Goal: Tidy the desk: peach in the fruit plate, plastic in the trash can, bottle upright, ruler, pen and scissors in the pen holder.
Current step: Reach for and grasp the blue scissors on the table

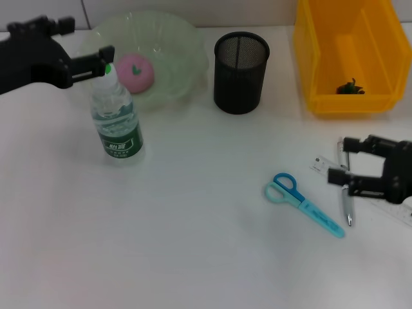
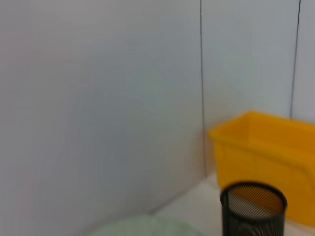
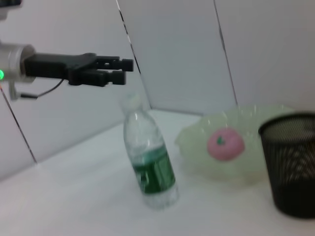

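Observation:
The clear bottle (image 1: 117,119) (image 3: 150,157) stands upright on the table. My left gripper (image 1: 108,59) (image 3: 125,70) hovers open just beside and above its cap. A pink peach (image 1: 135,72) (image 3: 225,143) lies in the pale green fruit plate (image 1: 187,51) (image 3: 194,140). The black mesh pen holder (image 1: 240,64) (image 2: 253,209) (image 3: 290,162) stands empty-looking. Blue scissors (image 1: 302,203) lie flat at the front right. My right gripper (image 1: 341,159) is open over the pen (image 1: 348,209) and the clear ruler (image 1: 320,165). Dark plastic (image 1: 349,87) sits in the yellow trash can (image 1: 309,58) (image 2: 266,157).
The plate, pen holder and yellow can line the back of the white table, near the wall. Open tabletop lies between the bottle and the scissors.

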### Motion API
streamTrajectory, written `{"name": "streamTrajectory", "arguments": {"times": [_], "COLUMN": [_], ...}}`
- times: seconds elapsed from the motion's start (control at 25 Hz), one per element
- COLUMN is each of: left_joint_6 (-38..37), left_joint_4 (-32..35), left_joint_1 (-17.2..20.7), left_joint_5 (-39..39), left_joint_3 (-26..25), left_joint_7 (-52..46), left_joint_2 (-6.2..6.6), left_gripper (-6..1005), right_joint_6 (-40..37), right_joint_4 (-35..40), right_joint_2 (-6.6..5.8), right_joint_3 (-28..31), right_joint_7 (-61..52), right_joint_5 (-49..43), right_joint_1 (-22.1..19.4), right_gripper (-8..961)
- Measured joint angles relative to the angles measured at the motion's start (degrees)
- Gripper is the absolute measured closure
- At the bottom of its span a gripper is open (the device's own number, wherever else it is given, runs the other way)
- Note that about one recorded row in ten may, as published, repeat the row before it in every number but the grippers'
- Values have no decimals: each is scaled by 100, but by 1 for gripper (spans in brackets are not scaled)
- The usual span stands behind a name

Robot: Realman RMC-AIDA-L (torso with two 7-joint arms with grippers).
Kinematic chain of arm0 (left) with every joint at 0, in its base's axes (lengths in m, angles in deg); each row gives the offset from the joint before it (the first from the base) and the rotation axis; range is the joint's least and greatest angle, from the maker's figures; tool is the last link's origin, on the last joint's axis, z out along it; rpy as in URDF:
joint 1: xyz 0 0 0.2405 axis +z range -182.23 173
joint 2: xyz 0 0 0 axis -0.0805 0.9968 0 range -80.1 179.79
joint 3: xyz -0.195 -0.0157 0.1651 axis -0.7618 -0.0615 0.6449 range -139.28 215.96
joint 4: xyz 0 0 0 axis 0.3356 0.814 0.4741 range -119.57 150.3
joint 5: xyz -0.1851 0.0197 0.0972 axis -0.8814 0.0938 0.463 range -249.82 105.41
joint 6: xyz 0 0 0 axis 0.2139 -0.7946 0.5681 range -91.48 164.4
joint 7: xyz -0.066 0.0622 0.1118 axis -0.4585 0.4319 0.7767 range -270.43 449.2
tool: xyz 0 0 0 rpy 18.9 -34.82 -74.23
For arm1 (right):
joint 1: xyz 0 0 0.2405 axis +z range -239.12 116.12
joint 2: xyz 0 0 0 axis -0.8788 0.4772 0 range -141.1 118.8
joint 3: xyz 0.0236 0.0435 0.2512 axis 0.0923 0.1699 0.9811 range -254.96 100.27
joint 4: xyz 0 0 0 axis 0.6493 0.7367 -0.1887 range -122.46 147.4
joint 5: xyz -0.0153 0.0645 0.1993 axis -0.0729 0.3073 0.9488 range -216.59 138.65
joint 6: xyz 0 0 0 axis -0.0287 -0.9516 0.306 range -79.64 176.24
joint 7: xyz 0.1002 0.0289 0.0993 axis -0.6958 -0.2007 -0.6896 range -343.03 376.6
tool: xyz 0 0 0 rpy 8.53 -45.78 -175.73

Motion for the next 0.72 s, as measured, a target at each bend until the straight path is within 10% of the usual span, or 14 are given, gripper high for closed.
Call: {"name": "streamTrajectory", "arguments": {"times": [0.2,0.44,0.72], "left_joint_6": [-611,-3013,-3194], "left_joint_4": [321,-2525,-4944], "left_joint_1": [633,-33,-797], "left_joint_5": [-1629,-3175,-2934], "left_joint_3": [0,-153,-193], "left_joint_7": [1212,3380,5272], "left_joint_2": [4,3,28], "left_gripper": [188,189,189], "right_joint_6": [-810,-1545,-2435], "right_joint_4": [1036,3542,4736], "right_joint_2": [-8,-90,-45], "right_joint_3": [553,677,-471], "right_joint_7": [-1082,-3863,-6151], "right_joint_5": [-20,-1185,-3771], "right_joint_1": [38,686,1977], "right_gripper": [114,114,114]}}
